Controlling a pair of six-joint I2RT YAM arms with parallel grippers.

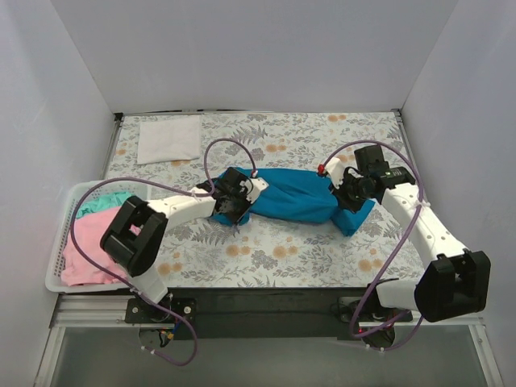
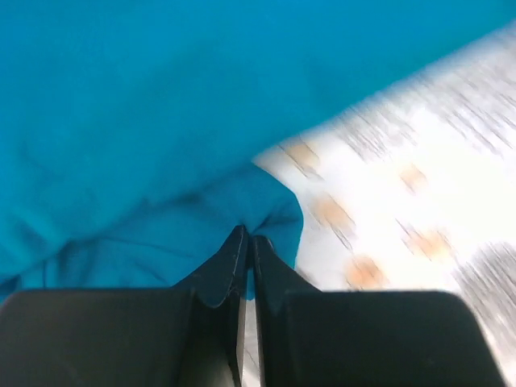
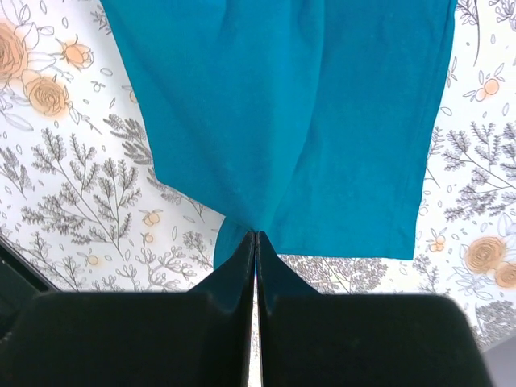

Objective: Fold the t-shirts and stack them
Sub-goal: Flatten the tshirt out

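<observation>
A teal-blue t-shirt [image 1: 294, 196] lies stretched lengthwise across the middle of the floral table. My left gripper [image 1: 232, 205] is shut on its left end; in the left wrist view the black fingertips [image 2: 235, 246] pinch a fold of the teal-blue t-shirt [image 2: 145, 145]. My right gripper [image 1: 348, 193] is shut on the right end, and the teal-blue t-shirt [image 3: 306, 121] hangs from the pinched tips [image 3: 246, 246] above the cloth. A folded white t-shirt [image 1: 169, 139] lies at the back left. Pink [image 1: 85, 258] and mint green [image 1: 101, 201] t-shirts sit in the basket.
A white slatted basket [image 1: 63, 234] stands at the table's left edge, beside the left arm. White walls close in the back and both sides. The floral tablecloth [image 1: 266, 258] shows in front of the shirt.
</observation>
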